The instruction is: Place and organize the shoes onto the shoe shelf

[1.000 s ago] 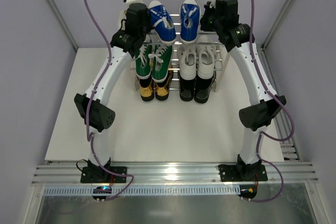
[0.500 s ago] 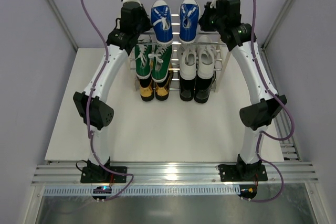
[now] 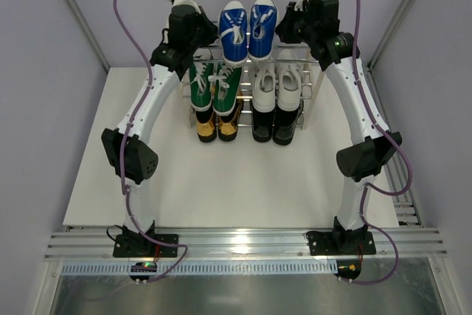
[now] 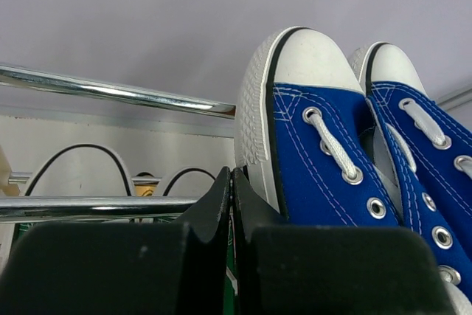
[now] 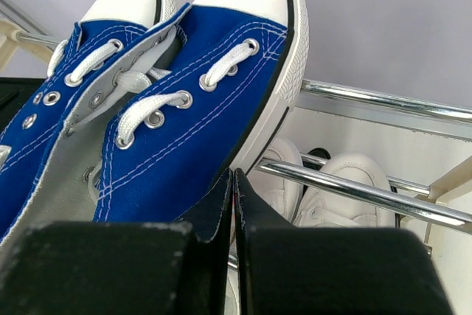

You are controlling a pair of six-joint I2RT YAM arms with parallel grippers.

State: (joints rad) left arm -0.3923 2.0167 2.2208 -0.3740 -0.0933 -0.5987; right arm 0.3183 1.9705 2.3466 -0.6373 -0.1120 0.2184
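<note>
Sneakers of blue canvas (image 3: 242, 31) at twelve o'clock: press gently inward, left hand (image 4: 231, 182) and right hand (image 5: 233, 181) both pinched together.

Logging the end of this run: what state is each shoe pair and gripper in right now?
Blue sneakers: top tier, side by side
Green sneakers: middle tier, left
White sneakers: middle tier, right
Gold loafers: bottom tier, left
Black dress shoes: bottom tier, right
Left gripper: jaws shut, empty
Right gripper: jaws shut, empty
</note>
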